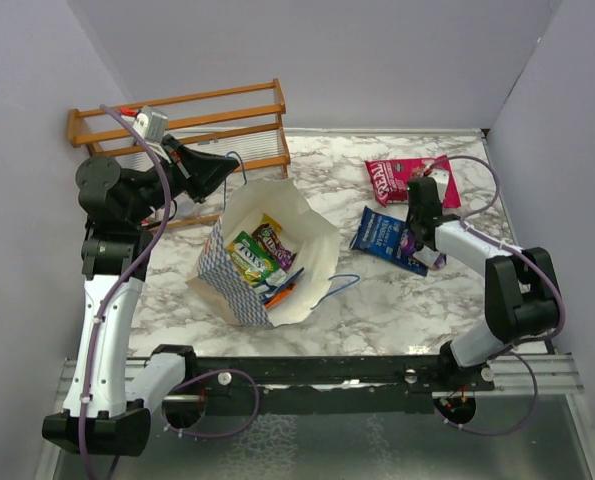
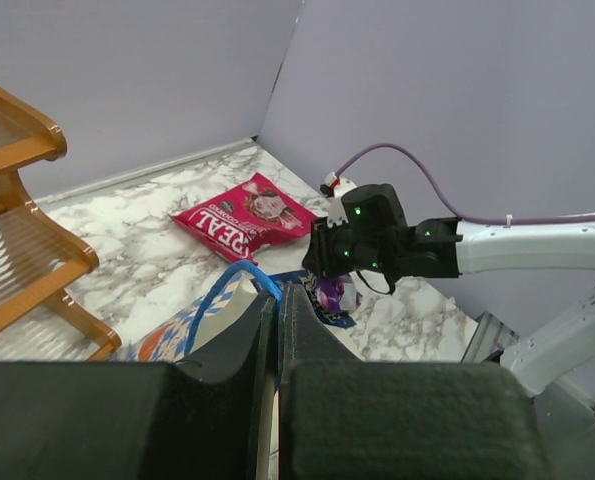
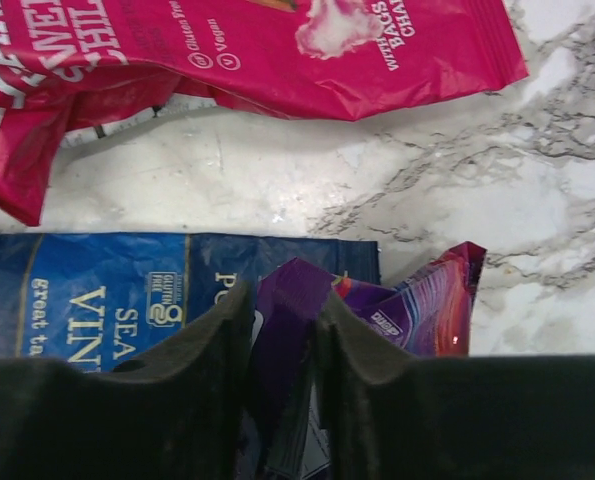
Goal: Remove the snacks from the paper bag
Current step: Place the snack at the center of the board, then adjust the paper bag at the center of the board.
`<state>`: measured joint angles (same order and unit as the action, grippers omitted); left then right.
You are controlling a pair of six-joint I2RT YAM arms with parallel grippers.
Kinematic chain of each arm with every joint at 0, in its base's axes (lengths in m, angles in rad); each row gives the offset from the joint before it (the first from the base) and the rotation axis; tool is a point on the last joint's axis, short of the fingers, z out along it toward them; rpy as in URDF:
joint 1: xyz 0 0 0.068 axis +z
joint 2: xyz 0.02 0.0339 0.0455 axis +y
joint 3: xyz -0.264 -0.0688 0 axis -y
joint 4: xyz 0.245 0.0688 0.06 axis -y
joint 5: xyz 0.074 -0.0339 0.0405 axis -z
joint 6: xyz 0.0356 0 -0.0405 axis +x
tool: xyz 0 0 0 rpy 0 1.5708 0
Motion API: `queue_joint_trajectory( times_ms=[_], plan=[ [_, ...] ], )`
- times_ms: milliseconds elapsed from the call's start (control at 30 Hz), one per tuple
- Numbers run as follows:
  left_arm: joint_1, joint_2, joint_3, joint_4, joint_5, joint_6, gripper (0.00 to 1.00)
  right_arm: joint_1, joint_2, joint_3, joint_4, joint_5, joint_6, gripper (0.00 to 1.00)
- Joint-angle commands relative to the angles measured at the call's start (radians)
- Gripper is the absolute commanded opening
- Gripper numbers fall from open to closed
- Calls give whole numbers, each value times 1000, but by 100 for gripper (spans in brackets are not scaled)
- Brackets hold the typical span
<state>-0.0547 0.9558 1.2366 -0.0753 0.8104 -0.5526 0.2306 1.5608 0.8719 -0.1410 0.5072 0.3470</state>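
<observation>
The paper bag lies open-mouthed on the marble table, with yellow, green and orange candy packs inside. My left gripper is shut on the bag's blue cord handle, above its back rim. Out on the table to the right lie the pink packet and the blue packet. The dark purple packet rests on the blue one. Its folded edge stands between the parted fingers of my right gripper, with a gap at one finger.
A wooden rack stands at the back left, just behind the left arm. Grey walls close in the table at the back and on both sides. The bag's second blue handle trails onto the marble in front.
</observation>
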Motion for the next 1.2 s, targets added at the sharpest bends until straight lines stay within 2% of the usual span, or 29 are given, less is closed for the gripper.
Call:
queue_joint_trajectory(
  times_ms=[0, 233, 267, 400, 500, 633, 733, 833, 967, 1167],
  plan=[
    [-12, 0, 53, 75, 8, -22, 0, -7, -9, 39, 24, -74, -3, 38],
    [-15, 19, 142, -14, -2, 72, 0, -8, -96, 90, -60, -159, -13, 62],
    [-16, 29, 158, -14, -14, 77, 0, -8, -147, 108, -85, -263, -28, 64],
    [-16, 49, 160, 29, 28, 61, 0, -5, -257, 116, -94, -516, -92, 64],
    [-16, 46, 145, 57, 37, 98, 0, 14, -343, 122, -91, -654, -122, 64],
    [-16, 61, 109, 152, 120, 114, 0, 43, -443, 149, -93, -842, -178, 67],
    [-16, 62, 52, 240, 148, 76, 0, 64, -476, 188, -105, -1060, -204, 67],
    [-17, 77, 14, 365, 209, -27, 0, 147, -514, 196, -80, -1205, -218, 67],
    [-23, 95, -30, 477, 226, -110, 0, 276, -532, 131, 25, -1300, -149, 66],
    [-33, 122, -29, 489, 222, -167, 0, 479, -493, 85, 34, -1244, -147, 65]
  ],
)
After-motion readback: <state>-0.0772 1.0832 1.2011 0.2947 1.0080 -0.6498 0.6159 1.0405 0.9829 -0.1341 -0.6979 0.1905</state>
